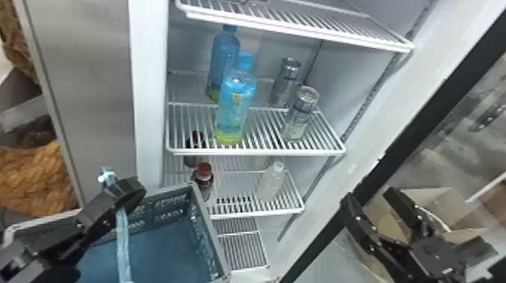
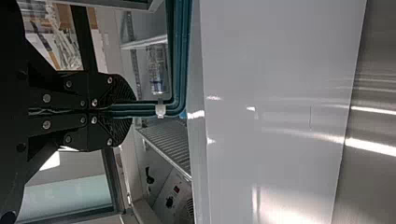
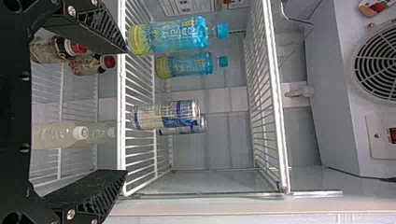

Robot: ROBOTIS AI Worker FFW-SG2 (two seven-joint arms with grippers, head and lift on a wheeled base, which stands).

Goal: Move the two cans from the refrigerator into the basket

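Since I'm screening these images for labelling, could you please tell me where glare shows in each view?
Left wrist view: bright streaks across the brushed metal panel, a broad glow on the pale panel beside it; head view: a small highlight on the front blue bottle; right wrist view: fairly even light on the front can.

Bright refrigerator (image 1: 340, 75) interior, with hard white streaks of glare across the steel panel (image 2: 366, 182).

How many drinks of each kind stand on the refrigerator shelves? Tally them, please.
Cans: 2
Blue-capped bottles: 2
Red-capped bottles: 2
Pale bottles: 2
Total: 8
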